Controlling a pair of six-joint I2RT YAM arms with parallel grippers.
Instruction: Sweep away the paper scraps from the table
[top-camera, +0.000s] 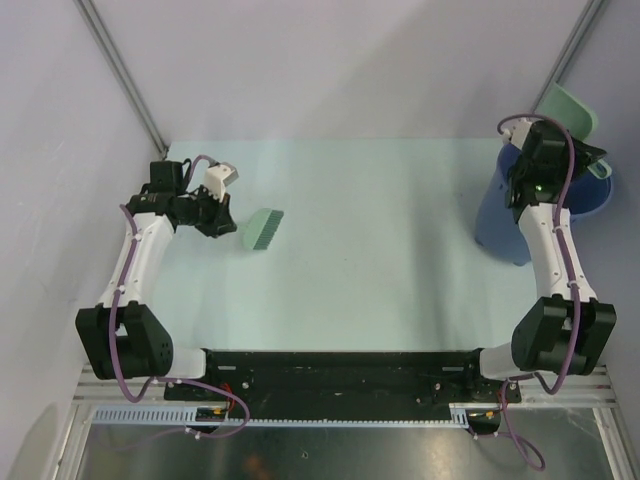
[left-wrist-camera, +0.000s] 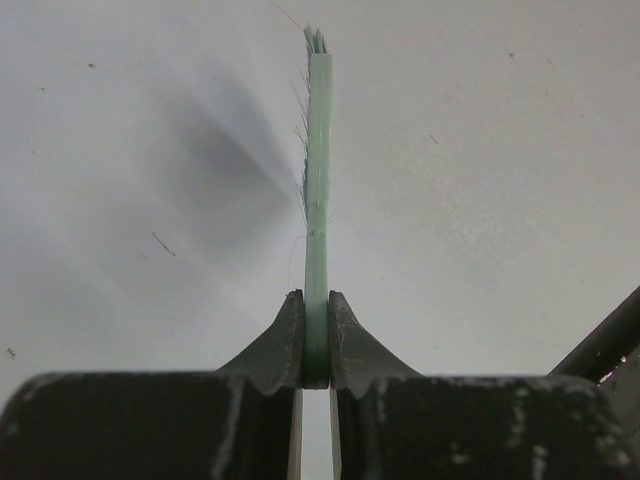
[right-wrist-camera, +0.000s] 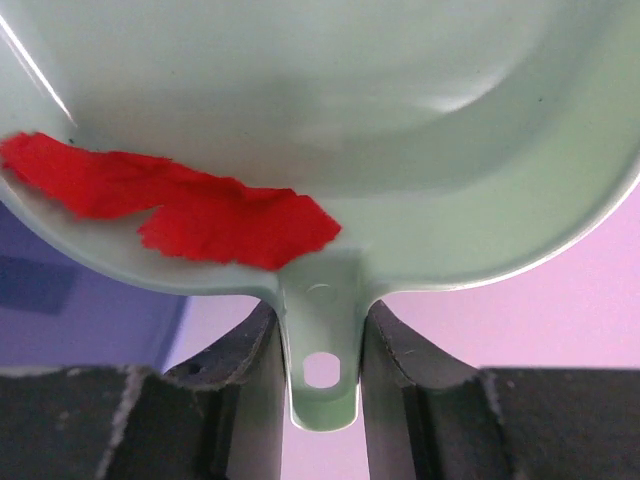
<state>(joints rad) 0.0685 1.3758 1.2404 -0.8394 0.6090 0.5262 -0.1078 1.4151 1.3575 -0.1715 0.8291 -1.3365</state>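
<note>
My left gripper (top-camera: 228, 222) is shut on the thin handle of the mint-green brush (top-camera: 262, 229), which lies out over the pale green table (top-camera: 380, 250) at the left; the left wrist view shows the brush (left-wrist-camera: 317, 180) edge-on between the pads. My right gripper (top-camera: 540, 150) is shut on the handle tab of the mint-green dustpan (top-camera: 566, 112), held up over the blue bucket (top-camera: 505, 215) at the far right. In the right wrist view a red paper scrap (right-wrist-camera: 190, 212) lies in the dustpan (right-wrist-camera: 400, 150) by its rim. No scraps show on the table.
A black-and-metal rail (top-camera: 340, 372) runs along the table's near edge between the arm bases. Grey walls close the left and back sides. The bucket stands at the table's right edge.
</note>
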